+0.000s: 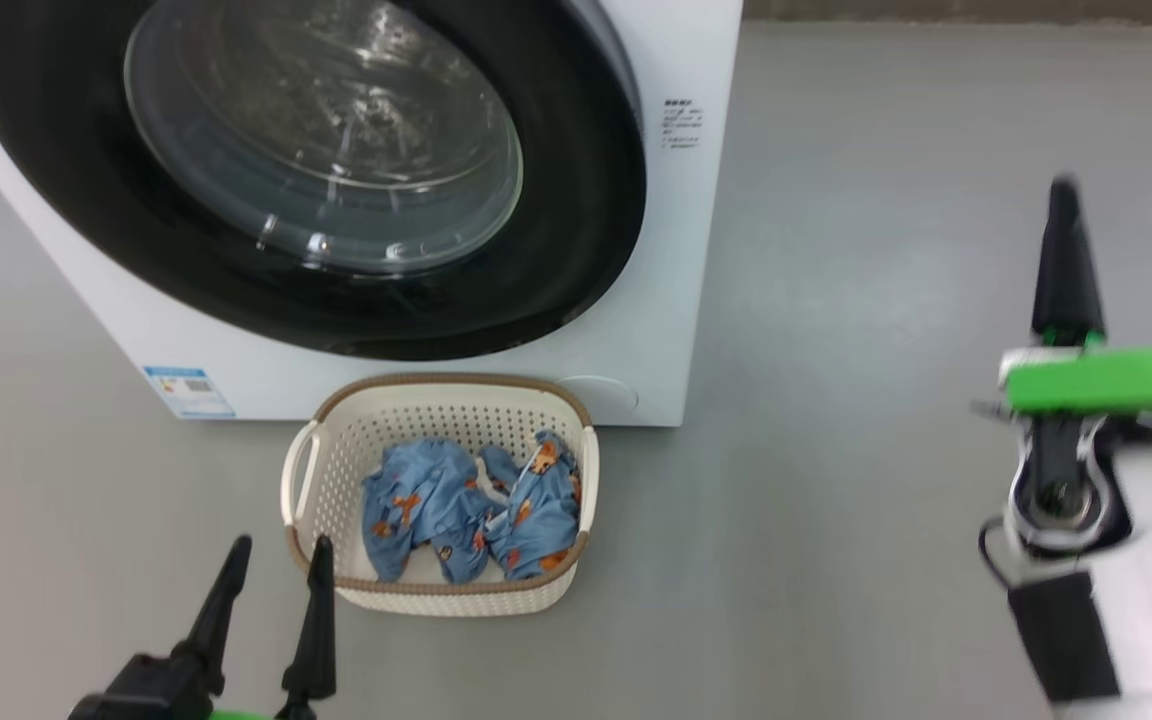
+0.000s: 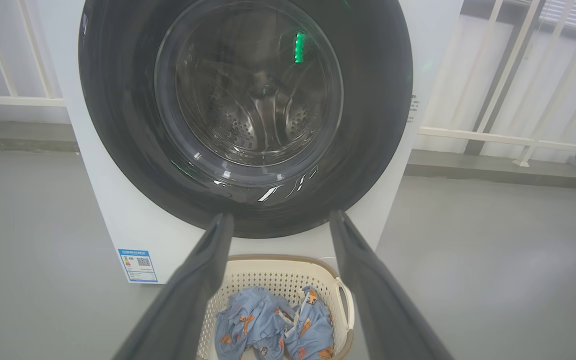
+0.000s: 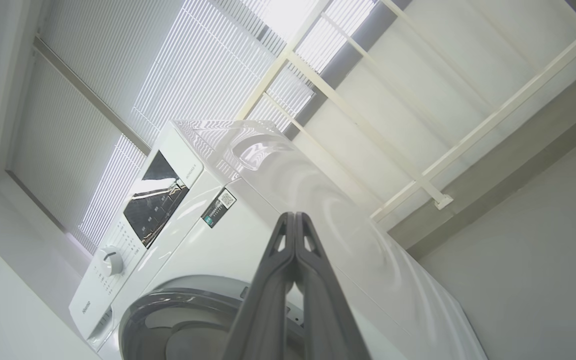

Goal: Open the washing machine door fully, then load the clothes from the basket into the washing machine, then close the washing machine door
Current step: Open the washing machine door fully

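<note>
A: Door?
B: Shut, stiff, glossy; worth hooking at its rim. Right gripper pinched closed, empty; left gripper spread wide.
A: Clothes?
B: Soft, light, heaped in basket on floor, against washer front.

The right pincer was closed, tips pressed together and empty, before the tilted white washing machine. The dark-rimmed washing machine door showed at lower left, beneath a dial; blinds hung behind.
</note>
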Motion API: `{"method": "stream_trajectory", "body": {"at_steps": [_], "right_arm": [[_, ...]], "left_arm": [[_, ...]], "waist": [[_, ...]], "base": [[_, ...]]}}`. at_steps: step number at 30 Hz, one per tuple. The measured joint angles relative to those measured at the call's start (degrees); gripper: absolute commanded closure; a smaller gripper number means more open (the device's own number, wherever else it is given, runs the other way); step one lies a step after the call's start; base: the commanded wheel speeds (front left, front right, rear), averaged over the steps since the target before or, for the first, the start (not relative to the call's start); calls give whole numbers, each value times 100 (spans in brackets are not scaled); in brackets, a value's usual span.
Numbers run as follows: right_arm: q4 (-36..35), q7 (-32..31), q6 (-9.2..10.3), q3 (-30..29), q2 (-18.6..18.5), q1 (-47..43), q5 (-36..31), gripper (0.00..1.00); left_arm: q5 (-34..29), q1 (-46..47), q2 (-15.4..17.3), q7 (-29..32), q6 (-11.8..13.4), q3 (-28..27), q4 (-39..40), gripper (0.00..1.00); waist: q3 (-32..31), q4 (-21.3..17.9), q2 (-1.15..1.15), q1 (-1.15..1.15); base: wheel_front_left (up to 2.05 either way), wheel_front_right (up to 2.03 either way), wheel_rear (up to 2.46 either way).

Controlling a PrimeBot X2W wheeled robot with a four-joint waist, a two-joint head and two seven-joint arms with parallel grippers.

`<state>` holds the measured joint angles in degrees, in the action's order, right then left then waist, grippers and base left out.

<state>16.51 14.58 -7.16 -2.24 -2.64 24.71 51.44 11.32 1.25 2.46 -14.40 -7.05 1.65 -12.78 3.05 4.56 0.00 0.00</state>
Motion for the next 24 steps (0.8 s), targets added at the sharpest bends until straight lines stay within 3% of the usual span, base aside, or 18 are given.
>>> {"method": "stream_trajectory", "body": {"at_steps": [7,13,18,24], "right_arm": [[218,15,0,138,-404,1007,1042,100],[266,-118,0,950,-1031,1629,2544,100],[138,-746,0,1322,-1585,1983,3333,100],[107,-1881,0,1550,-1952,2271,3909,100]], "left_arm": [[75,328,-2,0,5,193,2,0],[134,503,-3,-23,5,365,2,0],[282,683,-4,-23,12,491,11,0],[375,910,-9,-24,53,738,41,0]], "waist": [[221,245,0,0],[457,501,0,0],[726,692,0,0],[1077,919,0,0]], "base": [[0,0,0],[0,0,0],[0,0,0],[0,0,0]]}}
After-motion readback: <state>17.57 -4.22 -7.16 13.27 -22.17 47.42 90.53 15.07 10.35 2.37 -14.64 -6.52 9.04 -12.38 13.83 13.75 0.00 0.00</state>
